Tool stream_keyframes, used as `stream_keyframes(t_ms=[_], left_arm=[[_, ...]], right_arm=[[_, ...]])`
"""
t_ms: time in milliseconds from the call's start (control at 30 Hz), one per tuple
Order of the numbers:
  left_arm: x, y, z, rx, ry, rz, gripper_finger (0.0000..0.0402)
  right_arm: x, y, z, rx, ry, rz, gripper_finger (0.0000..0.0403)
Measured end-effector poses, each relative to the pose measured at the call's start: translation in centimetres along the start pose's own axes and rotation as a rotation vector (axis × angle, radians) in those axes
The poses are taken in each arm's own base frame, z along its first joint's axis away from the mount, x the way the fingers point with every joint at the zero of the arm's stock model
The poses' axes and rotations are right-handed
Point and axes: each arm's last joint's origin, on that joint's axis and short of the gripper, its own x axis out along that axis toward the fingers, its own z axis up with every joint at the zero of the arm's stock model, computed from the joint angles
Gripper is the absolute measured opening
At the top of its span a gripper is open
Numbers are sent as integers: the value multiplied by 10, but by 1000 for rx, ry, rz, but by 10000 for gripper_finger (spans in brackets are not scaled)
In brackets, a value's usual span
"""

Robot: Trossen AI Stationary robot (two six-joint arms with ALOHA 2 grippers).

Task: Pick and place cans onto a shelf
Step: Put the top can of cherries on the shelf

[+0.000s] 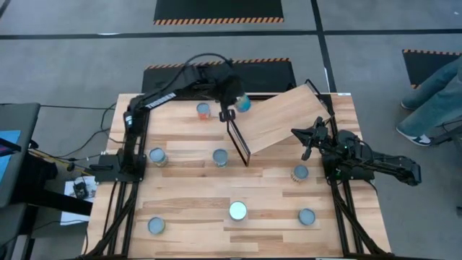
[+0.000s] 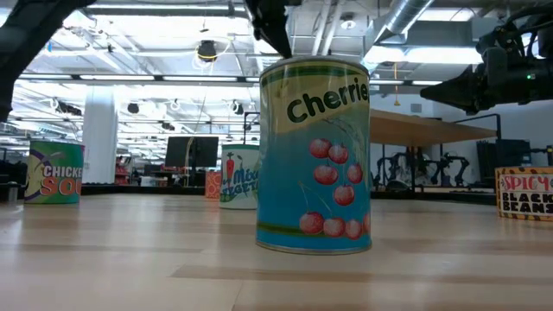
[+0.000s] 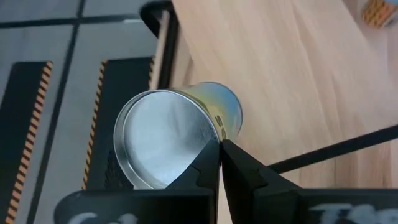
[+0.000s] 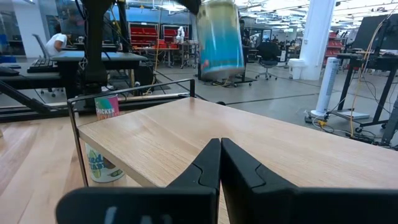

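Note:
My left gripper [image 1: 234, 105] is up over the far left corner of the slanted plywood shelf [image 1: 283, 119], shut on a blue-and-yellow can [image 1: 244, 103] with a silver lid [image 3: 158, 140]. The right wrist view shows that can [image 4: 221, 40] in the air above the shelf [image 4: 155, 137]. My right gripper [image 1: 299, 137] waits at the shelf's right side, shut and holding nothing. Several other cans stand upright on the tabletop, among them one near the far edge [image 1: 203, 110], one beside the shelf's frame [image 1: 220, 157] and a white-lidded one [image 1: 237, 211]. My left gripper pinches the can's top rim [image 3: 214, 134] at one spot between its two fingers [image 3: 239, 165]. The fingers slant down onto it from above. The can hangs tilted below them, lifted clear of the table and the shelf.
The low view shows a cherries can [image 2: 314, 155] close up, a chicken soup can [image 2: 54, 173] at the left and a black beans can [image 2: 524, 192] at the right. The shelf's thin black frame [image 1: 238, 141] stands up at its left end. A person's legs [image 1: 433, 101] show beyond the table's right.

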Motion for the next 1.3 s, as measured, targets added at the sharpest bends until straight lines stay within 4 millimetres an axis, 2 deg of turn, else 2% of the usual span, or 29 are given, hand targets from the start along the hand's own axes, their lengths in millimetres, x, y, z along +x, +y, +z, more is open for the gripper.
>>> stream_keyframes(t_ms=[233, 700, 1000, 1300], left_arm=[[24, -9, -1, 32, 69, -28, 0], [25, -15, 3, 39, 26, -81, 0], [37, -23, 4, 59, 60, -89, 0], [34, -24, 6, 62, 46, -86, 0]], right_arm=[[0, 0, 0, 0, 0, 1, 33], [0, 0, 0, 0, 0, 0, 33], [0, 0, 0, 0, 0, 0, 33], [0, 0, 0, 0, 0, 0, 33]])
